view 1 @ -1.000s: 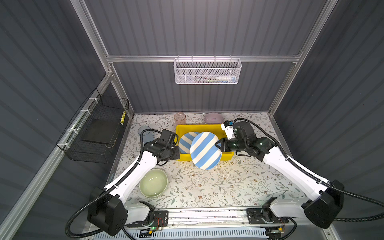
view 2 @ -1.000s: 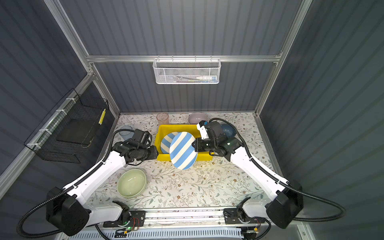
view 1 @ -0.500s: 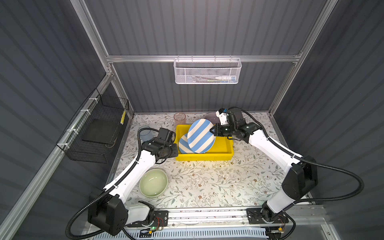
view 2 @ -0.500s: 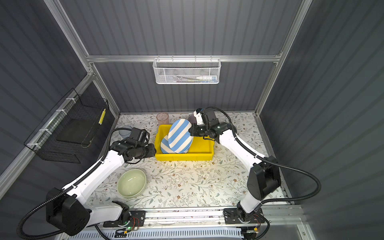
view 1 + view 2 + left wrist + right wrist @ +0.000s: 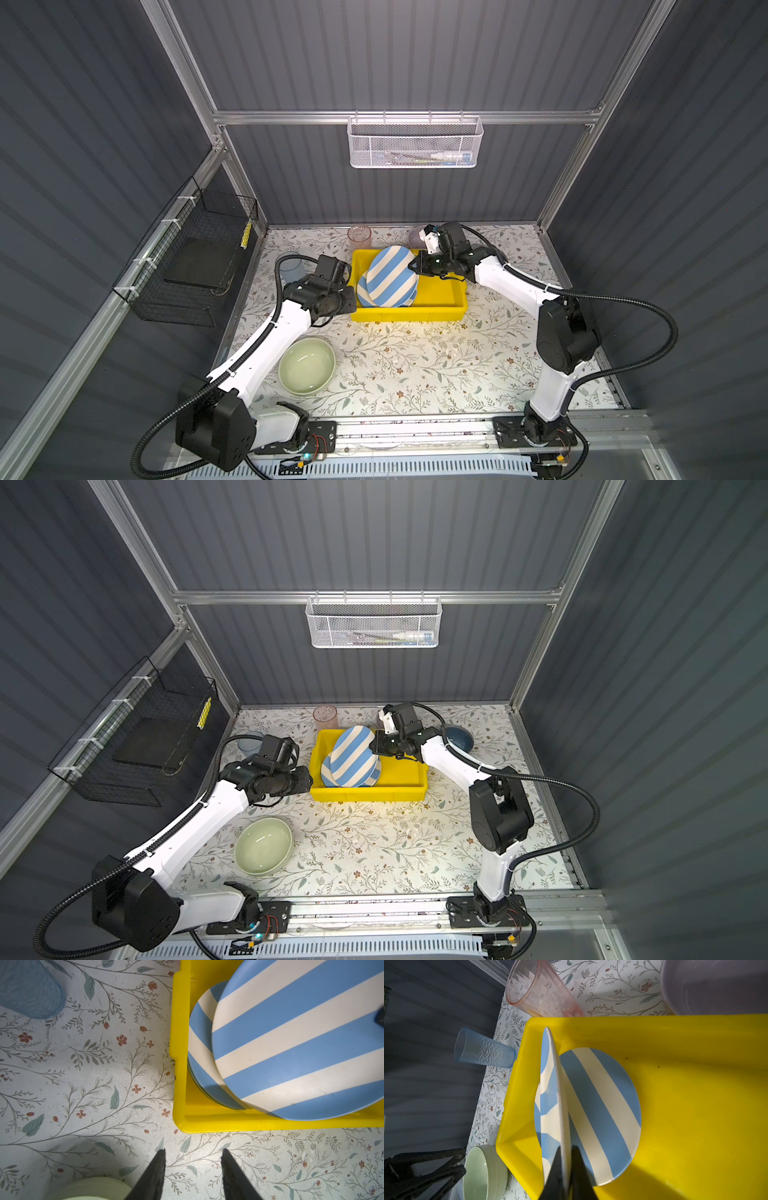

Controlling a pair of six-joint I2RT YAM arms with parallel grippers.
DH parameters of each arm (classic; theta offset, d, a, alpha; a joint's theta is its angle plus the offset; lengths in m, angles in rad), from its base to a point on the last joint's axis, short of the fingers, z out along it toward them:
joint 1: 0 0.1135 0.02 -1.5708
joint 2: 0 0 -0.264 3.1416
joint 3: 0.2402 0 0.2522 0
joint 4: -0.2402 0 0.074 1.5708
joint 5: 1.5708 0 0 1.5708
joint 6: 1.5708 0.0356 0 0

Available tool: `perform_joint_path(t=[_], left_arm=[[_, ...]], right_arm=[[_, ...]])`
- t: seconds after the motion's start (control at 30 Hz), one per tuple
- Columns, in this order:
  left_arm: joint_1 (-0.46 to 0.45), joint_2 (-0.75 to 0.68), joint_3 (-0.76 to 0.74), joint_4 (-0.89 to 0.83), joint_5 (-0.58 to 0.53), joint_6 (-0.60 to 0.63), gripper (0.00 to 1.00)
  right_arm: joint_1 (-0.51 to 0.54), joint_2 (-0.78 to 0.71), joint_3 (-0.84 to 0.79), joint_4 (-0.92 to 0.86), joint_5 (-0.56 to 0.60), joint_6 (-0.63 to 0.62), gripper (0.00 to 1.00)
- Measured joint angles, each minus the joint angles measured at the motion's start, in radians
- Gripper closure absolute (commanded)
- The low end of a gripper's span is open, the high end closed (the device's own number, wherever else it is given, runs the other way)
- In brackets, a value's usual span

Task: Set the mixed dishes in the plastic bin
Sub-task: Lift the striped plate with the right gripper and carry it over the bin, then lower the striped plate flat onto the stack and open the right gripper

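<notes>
The right pincer [image 5: 566,1148] pinches the rim of a striped plate [image 5: 392,274], tilted over a second striped plate [image 5: 602,1105] lying in the yellow bin [image 5: 440,293]. The left pincer [image 5: 193,1152] is open and empty, over the bench [image 5: 83,1084] just beside the bin.

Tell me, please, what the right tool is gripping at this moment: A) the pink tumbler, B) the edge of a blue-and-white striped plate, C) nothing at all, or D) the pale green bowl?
B: in the right wrist view the right tool pinches the rim of the striped plate, held on edge over the yellow bin, where a second striped plate lies flat.
</notes>
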Motion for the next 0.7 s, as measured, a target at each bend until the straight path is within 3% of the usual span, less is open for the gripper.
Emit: perform_joint_path(t=[0.4, 0.7], left_arm=[[0.0, 0.105, -0.013, 0.06, -0.013, 0.023, 0.62], [0.011, 0.217, -0.003, 0.097, -0.024, 0.041, 0.72]], right_arm=[[0.0, 0.021, -0.022, 0.051, -0.029, 0.021, 0.96], [-0.005, 0.021, -0.068, 0.085, -0.029, 0.032, 0.85]])
